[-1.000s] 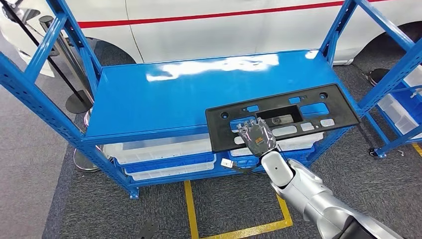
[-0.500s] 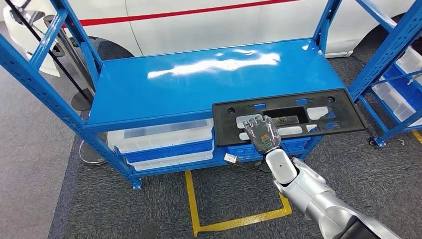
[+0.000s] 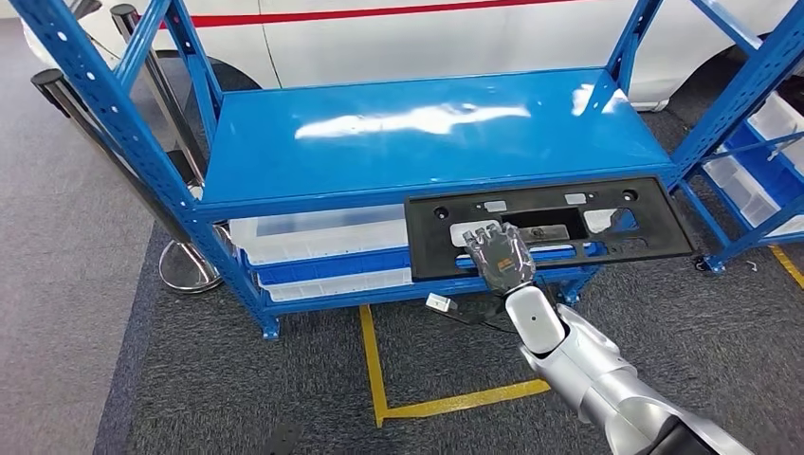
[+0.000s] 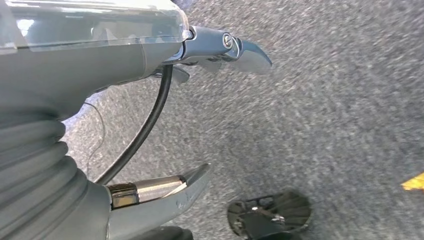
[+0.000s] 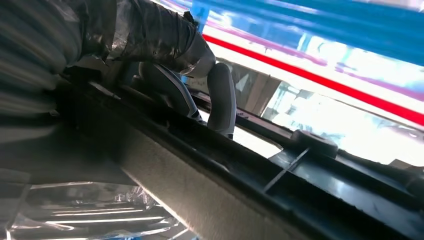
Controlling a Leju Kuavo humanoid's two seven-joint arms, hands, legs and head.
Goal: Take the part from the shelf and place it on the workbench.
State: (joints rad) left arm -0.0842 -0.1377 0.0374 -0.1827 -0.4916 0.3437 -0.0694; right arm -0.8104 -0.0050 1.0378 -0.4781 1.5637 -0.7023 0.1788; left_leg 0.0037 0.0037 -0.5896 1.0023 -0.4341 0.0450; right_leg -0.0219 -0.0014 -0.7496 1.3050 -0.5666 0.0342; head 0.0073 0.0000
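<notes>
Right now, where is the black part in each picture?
Head view: the part is right of middle, in front of the blue shelf, held by the right hand.
Left wrist view: not in it; grey floor beyond the left hand.
Right wrist view: the part runs across the lower middle.
Shared landmark: the right hand.

Matt black plastic part [image 3: 550,224], glossy blue metal shelf [image 3: 379,142]
</notes>
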